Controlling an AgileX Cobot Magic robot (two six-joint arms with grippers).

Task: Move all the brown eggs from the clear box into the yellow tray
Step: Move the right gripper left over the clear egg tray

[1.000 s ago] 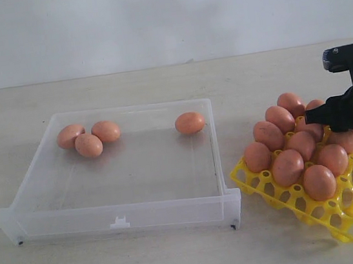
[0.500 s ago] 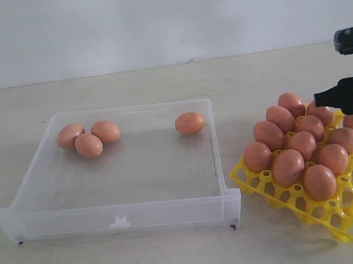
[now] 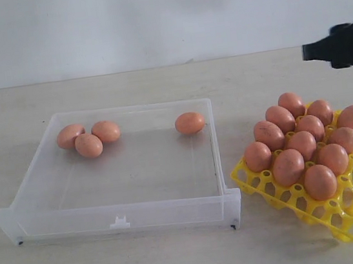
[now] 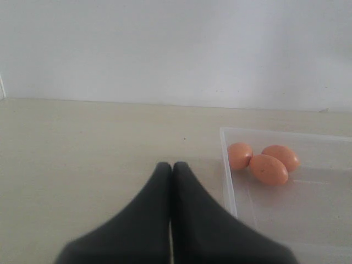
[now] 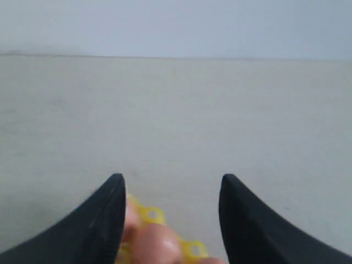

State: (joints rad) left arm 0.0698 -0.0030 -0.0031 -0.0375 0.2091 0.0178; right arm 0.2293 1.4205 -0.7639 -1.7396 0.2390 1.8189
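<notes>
1. Right gripper [image 5: 172, 179]: the jaws are spread wide with nothing between them and nothing touched. It hangs in the air above the far right edge of the yellow tray [image 3: 345, 224], dark against the pale wall.
2. Left gripper [image 4: 168, 165]: the black tapered fingers are pressed tip to tip and grasp nothing. It sits over bare table [image 3: 180, 255] just outside the left wall of the clear box [image 3: 119, 217].
3. Brown eggs [image 3: 189, 122]: smooth, oval, reddish-brown shells. Four lie in the clear box: three touching in a cluster [image 3: 88, 145] at the far left corner, and one alone near the far right corner.
4. About a dozen more eggs stand in the cups of the yellow tray, in tight rows.
5. Yellow tray: bright plastic lattice of round holes, lying right of the box, with the near cups open.
6. Clear box: shallow, see-through plastic with low walls, a front lip and a small clip.
7. Table: matte, pale beige.
</notes>
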